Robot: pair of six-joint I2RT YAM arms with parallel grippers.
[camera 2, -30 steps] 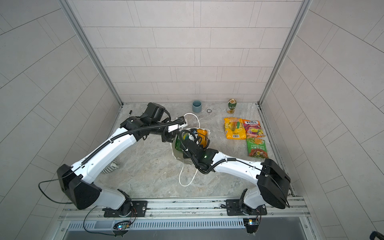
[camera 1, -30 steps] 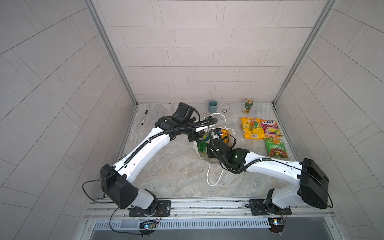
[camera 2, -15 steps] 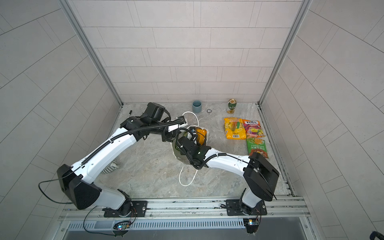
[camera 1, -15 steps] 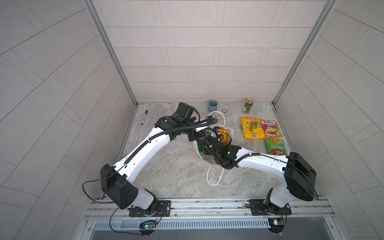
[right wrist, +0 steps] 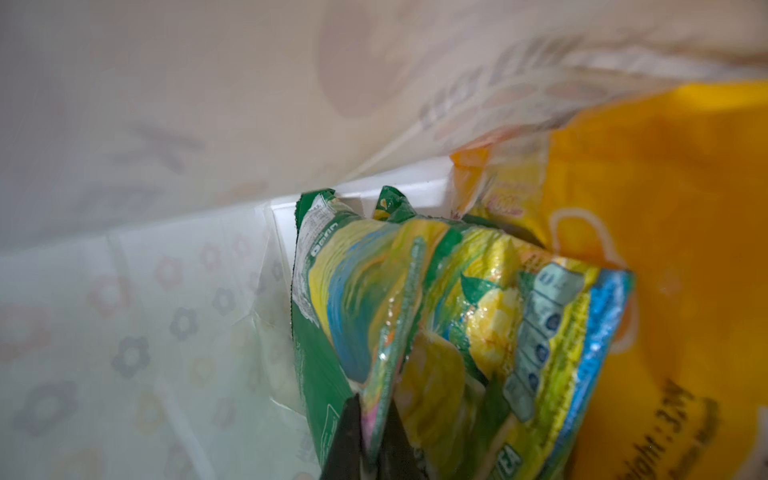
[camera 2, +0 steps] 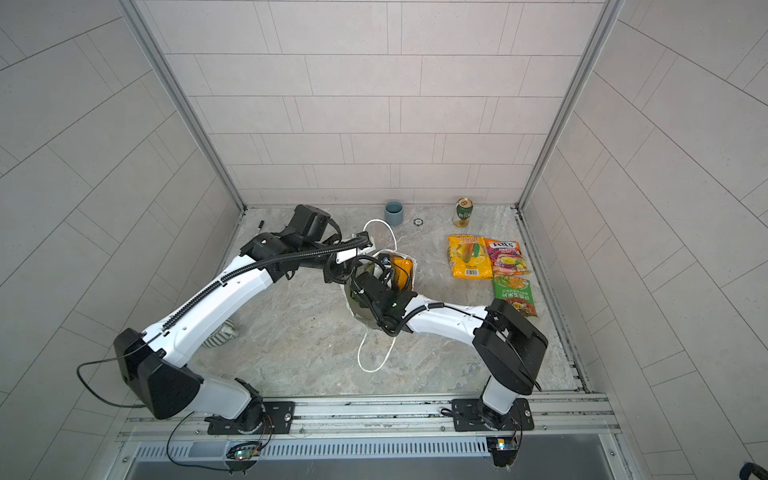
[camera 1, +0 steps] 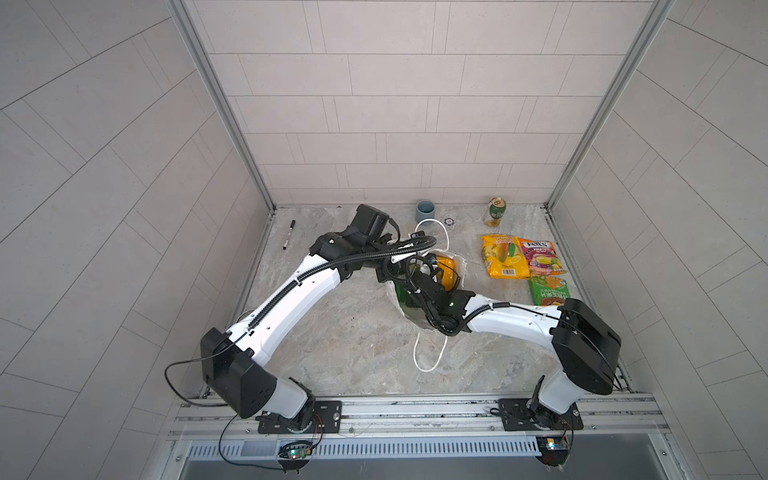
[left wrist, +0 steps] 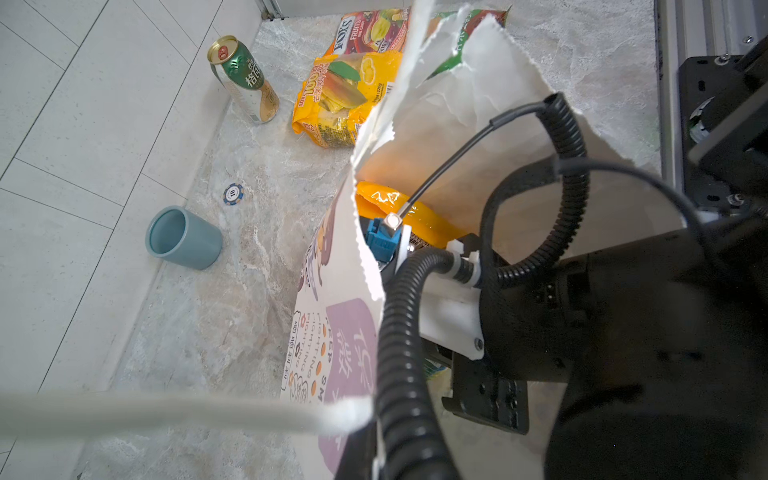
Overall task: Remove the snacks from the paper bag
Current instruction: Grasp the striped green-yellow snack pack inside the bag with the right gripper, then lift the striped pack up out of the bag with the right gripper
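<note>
Two right fingers [right wrist: 347, 444] pinch the seam of the green-yellow packet [right wrist: 415, 311] inside the paper bag [camera 1: 458, 266], an orange packet [right wrist: 665, 249] beside it. My left fingers [camera 1: 381, 275] sit closed at the bag's 9 o'clock rim. Three more packets [camera 1: 505, 262] lie on the bench [camera 1: 353, 353] at its 3 o'clock.

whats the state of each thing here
white paper carrier bag, upright, open
left gripper, shut on bag rim
right gripper, shut on green-yellow crinkly packet inside bag
orange plastic packet, in bag
yellow-orange packet, flat
pink packet, flat
green packet, flat
green-gold drink can, upright
blue-grey cup, upright
</note>
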